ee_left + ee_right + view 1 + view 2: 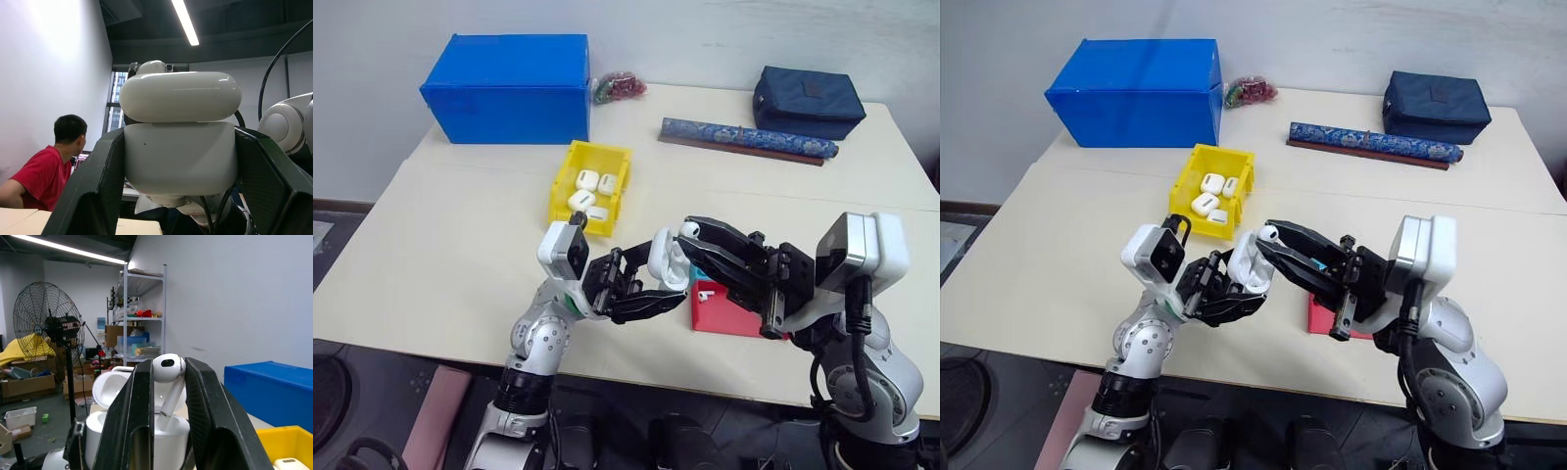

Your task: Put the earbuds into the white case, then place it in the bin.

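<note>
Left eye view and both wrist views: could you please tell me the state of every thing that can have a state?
white case: lid open, held upright in the left gripper.
left gripper: shut on the white case.
earbud: pinched in the right gripper, stem pointing down over the open case.
second earbud: lying loose on the red tray.
yellow bin: holds four closed white cases.
blue box: closed.

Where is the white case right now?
The white case is clamped in the left hand, lid open, above the table's near edge, in front of the yellow bin.
</note>
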Motion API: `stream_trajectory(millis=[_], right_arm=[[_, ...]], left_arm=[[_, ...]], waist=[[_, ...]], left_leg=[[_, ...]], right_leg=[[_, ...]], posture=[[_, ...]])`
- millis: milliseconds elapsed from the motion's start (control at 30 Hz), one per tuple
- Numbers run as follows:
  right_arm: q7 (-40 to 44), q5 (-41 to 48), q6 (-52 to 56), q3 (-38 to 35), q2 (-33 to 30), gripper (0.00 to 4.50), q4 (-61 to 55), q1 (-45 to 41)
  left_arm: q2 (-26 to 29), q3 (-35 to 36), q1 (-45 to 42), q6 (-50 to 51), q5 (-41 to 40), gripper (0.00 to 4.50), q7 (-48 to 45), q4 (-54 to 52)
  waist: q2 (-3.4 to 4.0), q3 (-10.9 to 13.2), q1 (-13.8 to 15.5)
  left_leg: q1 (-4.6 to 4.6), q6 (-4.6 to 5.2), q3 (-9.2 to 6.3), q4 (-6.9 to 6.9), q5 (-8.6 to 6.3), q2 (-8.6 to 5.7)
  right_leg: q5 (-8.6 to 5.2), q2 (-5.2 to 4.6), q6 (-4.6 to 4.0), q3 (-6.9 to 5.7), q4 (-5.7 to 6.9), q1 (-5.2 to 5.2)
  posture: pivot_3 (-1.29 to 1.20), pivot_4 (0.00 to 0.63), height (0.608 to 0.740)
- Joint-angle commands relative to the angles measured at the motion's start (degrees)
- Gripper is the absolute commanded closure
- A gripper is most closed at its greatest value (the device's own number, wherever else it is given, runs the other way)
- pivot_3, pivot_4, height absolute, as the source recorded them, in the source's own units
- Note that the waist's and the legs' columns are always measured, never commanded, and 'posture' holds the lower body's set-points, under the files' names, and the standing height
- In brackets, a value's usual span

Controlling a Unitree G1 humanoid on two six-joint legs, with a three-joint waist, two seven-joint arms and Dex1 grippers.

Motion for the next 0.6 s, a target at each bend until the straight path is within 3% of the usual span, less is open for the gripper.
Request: stream_trajectory(millis=[33,600], right_arm=[[1.5,-0.5,-1.8,1.0,-0.7,4.02,0.2,0.4],[6.5,-5.2,-6.1,4.2,-3.0,4.02,5.1,3.5]], left_arm=[[-0.6,-0.8,0.6,-0.4,-0.5,1.7,-0.4,-2.8],[-0.8,-2.2,1.0,-1.1,1.1,1.7,-0.8,-3.3]], waist=[[0.0,0.0,-0.1],[0.0,0.0,-0.1]], left_leg=[[0.0,0.0,0.0,0.0,0.0,0.0],[0.0,0.02,0.0,-0.01,-0.01,0.0]], right_leg=[[0.0,0.0,0.0,0.0,0.0,0.0],[0.0,-0.01,0.0,0.0,-0.04,0.01]], posture=[[0.0,0.15,0.74],[0.0,0.15,0.74]])
